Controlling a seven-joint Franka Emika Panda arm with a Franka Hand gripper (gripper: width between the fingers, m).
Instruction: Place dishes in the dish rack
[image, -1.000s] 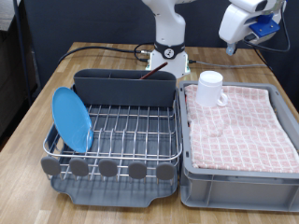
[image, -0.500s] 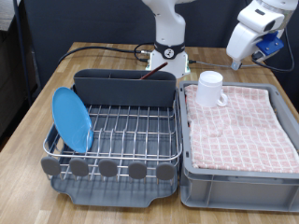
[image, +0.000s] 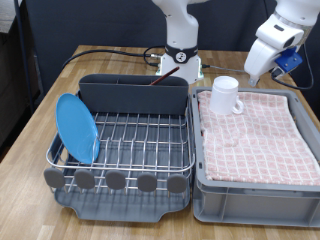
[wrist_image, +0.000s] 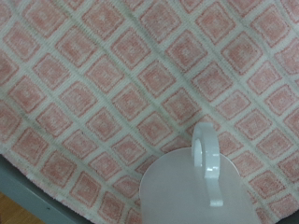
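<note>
Glossy white mug (wrist_image: 192, 191) on matt woven checked towel (wrist_image: 103, 84).

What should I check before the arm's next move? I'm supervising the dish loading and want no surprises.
1. Plate in rack: ok. The light-blue plate stands on edge at the exterior view's left end of the dish rack.
2. Mug still to load: ok. The white mug stands upside down on the pink checked towel, outside the rack.
3. Gripper over the mug: not yet. The wrist view looks down on the mug and its handle.
4. Gripper open or shut: cannot tell; the fingers show in the exterior view, but not clearly enough to say.
5. Spoon placement: cannot tell. Only a slim reddish stick shows at the cutlery box.
</note>
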